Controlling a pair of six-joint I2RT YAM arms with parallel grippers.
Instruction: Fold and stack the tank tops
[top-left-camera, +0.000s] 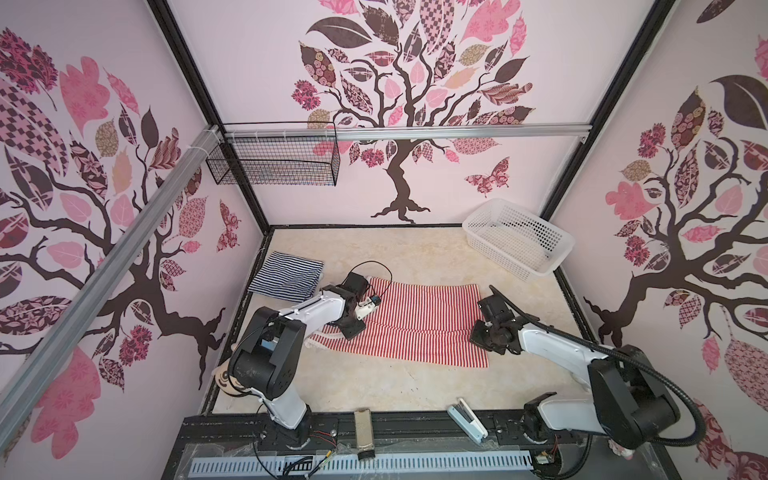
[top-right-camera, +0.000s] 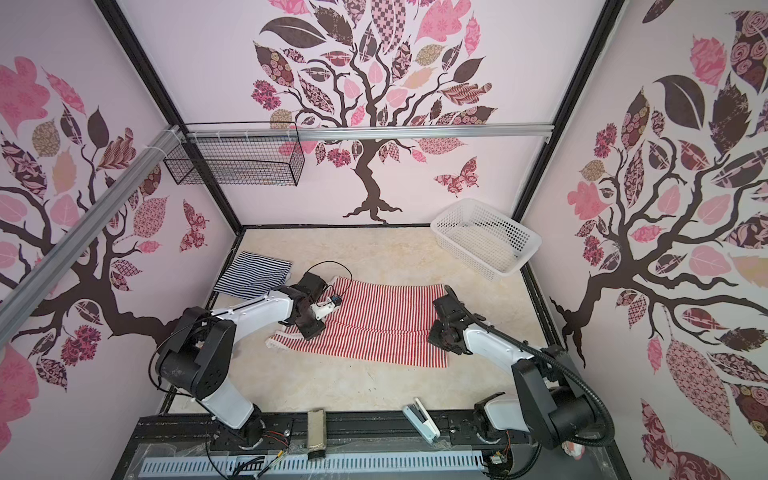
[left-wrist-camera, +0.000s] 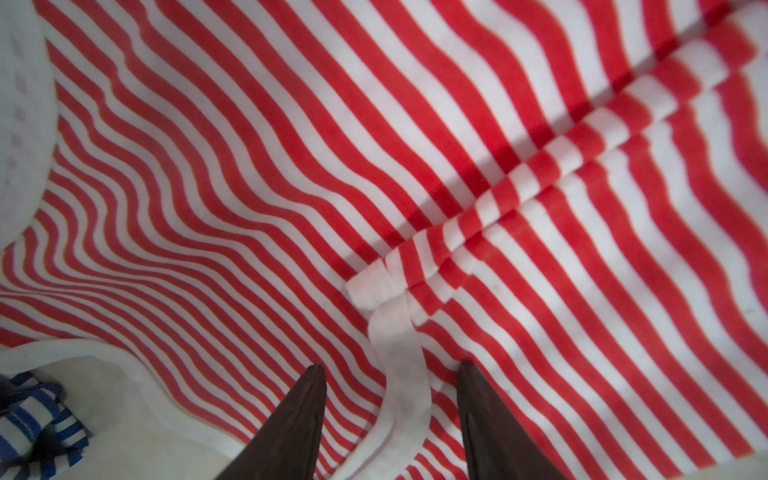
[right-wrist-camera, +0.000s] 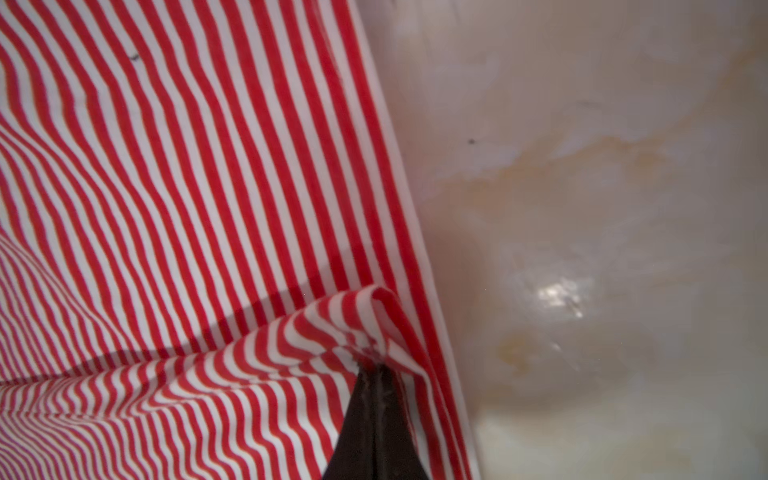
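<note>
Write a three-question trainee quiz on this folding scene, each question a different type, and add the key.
1. True or false: the right gripper is shut on an edge of the red-and-white tank top.
2. Where is the navy-and-white tank top?
A. inside the white basket
B. folded on the table, beyond the far-left corner of the red-and-white one in both top views
C. under the red-and-white one
3. Fill in: the left gripper has its jaws ___ on either side of the white strap.

Key: 1 true; 2 B; 3 open.
</note>
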